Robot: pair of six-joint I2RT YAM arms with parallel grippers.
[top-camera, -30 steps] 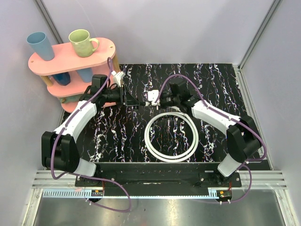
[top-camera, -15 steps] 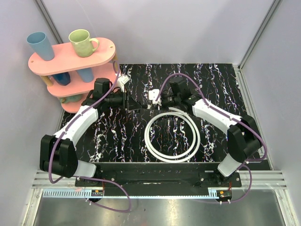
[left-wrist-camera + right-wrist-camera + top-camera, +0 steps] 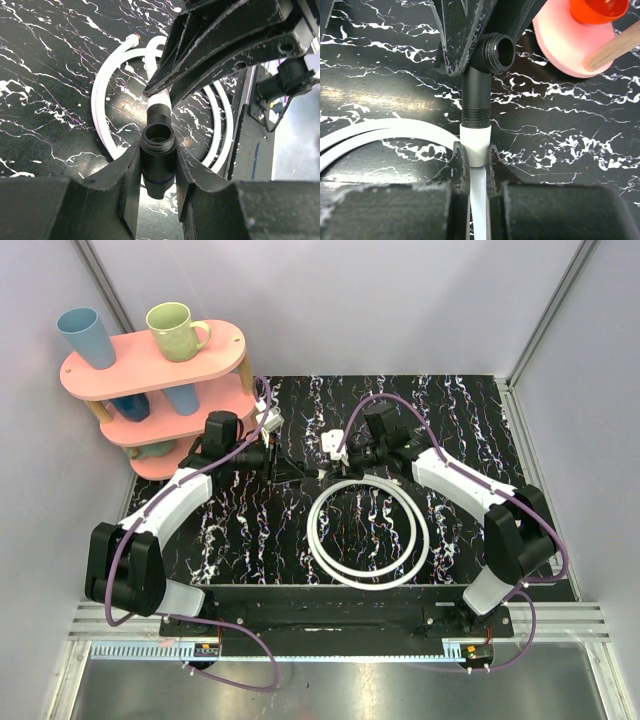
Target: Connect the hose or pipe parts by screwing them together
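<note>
Since 1 second ago the left gripper [image 3: 158, 152] has slid nearer and to the right, away from the pink shelf [image 3: 215, 340], and its wrist has rolled. The right gripper [image 3: 476, 152] has barely shifted.

We see the 2 grippers meet tip to tip at mid-table, above the far side of the hose [image 3: 365, 575], which lies in a loose coil on the black marbled table [image 3: 460, 410]. The left claw is clamped on a black fitting [image 3: 157, 162], a tee piece with a round open mouth. The right claw is pinched together on the white end of the hose. Hose end and fitting stand in 1 line, joined at a threaded neck; how far it is screwed in we cannot tell.

The shelf stands just behind the left arm, with a blue cup [image 3: 82, 335] and a green mug [image 3: 175, 330] on top. Only the right wrist view shows the shelf's pink foot and a wooden post close beyond the fitting. Only the left wrist view shows the hose's free end [image 3: 132, 39] lying on the table behind the joint.
</note>
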